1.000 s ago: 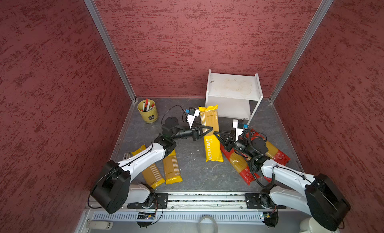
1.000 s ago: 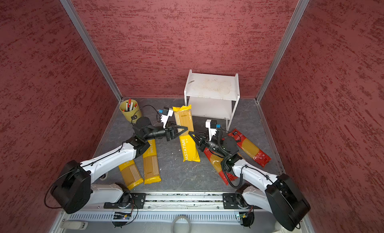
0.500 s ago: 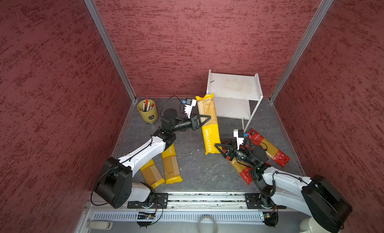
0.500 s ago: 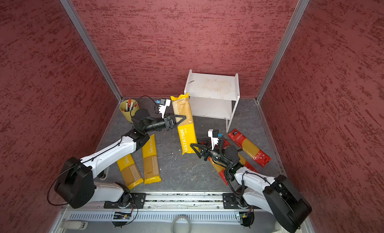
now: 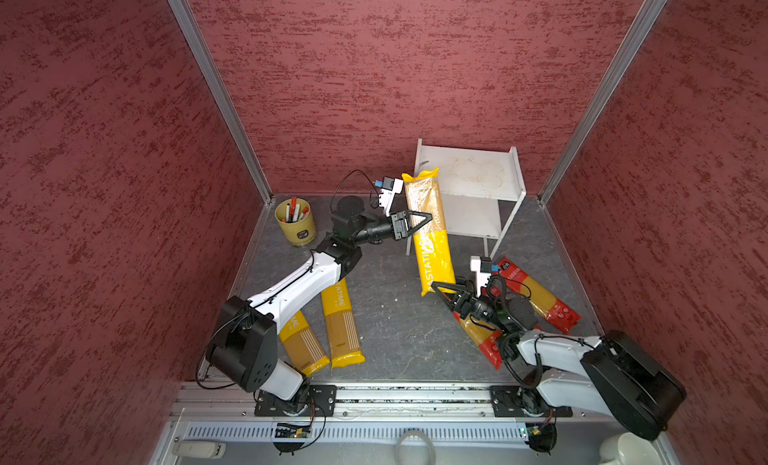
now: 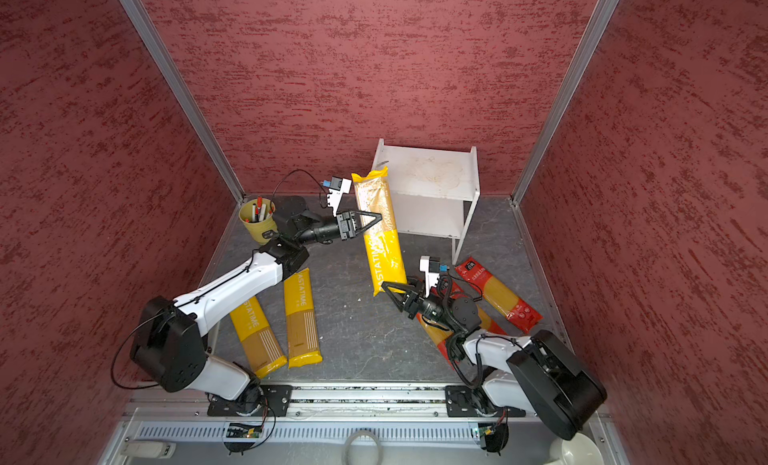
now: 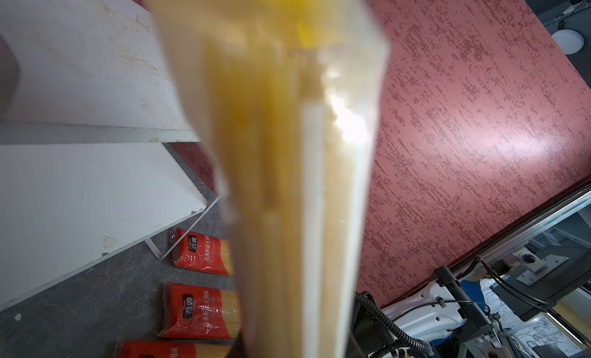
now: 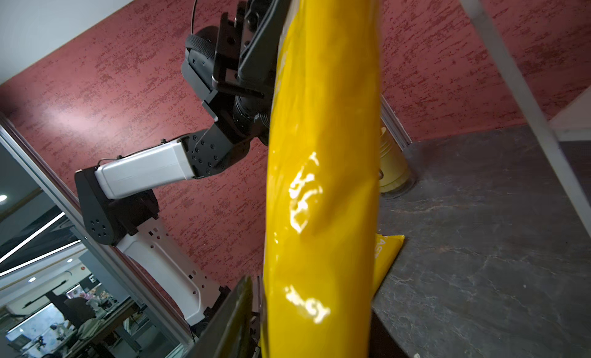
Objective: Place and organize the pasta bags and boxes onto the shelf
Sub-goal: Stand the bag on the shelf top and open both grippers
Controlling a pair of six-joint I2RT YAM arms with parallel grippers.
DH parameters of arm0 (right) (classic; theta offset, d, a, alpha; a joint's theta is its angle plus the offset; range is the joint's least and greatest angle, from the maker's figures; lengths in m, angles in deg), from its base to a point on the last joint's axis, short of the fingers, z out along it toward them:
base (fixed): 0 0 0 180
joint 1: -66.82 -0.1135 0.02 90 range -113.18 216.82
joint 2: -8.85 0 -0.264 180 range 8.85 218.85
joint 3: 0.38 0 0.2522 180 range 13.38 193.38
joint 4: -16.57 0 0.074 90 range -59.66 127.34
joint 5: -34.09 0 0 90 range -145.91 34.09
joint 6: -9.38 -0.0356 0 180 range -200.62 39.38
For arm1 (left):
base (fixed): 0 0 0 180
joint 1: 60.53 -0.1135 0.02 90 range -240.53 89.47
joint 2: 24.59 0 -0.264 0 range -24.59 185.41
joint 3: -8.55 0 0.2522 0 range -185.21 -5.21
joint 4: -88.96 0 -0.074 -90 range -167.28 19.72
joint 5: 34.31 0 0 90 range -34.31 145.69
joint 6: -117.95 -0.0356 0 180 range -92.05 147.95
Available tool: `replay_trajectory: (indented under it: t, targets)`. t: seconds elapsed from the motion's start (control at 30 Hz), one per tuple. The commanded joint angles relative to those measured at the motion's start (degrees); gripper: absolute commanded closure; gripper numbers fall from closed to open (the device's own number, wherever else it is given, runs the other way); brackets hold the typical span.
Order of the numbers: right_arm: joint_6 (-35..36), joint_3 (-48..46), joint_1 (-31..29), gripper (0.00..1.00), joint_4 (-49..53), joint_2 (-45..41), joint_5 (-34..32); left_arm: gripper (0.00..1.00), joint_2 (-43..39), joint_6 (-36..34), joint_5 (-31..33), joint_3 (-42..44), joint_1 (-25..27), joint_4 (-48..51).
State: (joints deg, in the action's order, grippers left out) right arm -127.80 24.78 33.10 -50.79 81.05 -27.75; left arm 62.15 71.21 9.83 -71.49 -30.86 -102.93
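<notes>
Two robot arms fill the lower frame of both top views. Upper right of centre stands the white shelf (image 5: 469, 172), both boards bare. One yellow pasta pack (image 5: 432, 251), already in the air a second ago, now hangs nearly upright, its top end overlapping the shelf's left edge. The left claw (image 5: 424, 224) is clenched on its middle. The right claw (image 5: 439, 292) straddles its bottom end; I cannot tell whether it grips. Two yellow packs (image 5: 340, 321) lie lower left, red packs (image 5: 536, 294) lower right, and a pen cup (image 5: 296, 220) sits upper left. The first shelving looks begun; five packs wait.
</notes>
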Motion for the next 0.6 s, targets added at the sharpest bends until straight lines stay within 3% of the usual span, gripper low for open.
replay_trajectory:
  t: [0.0, 0.13, 0.23, 0.43, 0.57]
  targets:
    - [-3.2, 1.9, -0.3, 0.55, -6.8, 0.3, -4.8, 0.91, -0.3, 0.9, -0.4, -3.0, 0.3, -4.2]
    - [-3.6, 4.4, -0.3, 0.76, -5.2, 0.8, -5.9, 0.89, 1.6, 2.0, 0.0, -5.5, 0.2, -3.5]
    - [-3.8, 5.5, -0.3, 0.91, -6.0, 0.7, -9.0, 0.82, 4.0, 3.7, 0.4, -10.6, 0.2, 0.4]
    - [-4.0, 10.4, 0.0, 1.00, -2.1, -0.7, -14.8, 0.45, 4.9, 4.1, 3.8, -14.3, -1.3, 7.0]
    - [-6.2, 15.6, 0.7, 1.00, 2.8, -1.7, -18.8, 0.34, 0.8, 5.9, 8.4, -8.6, -4.7, 8.6]
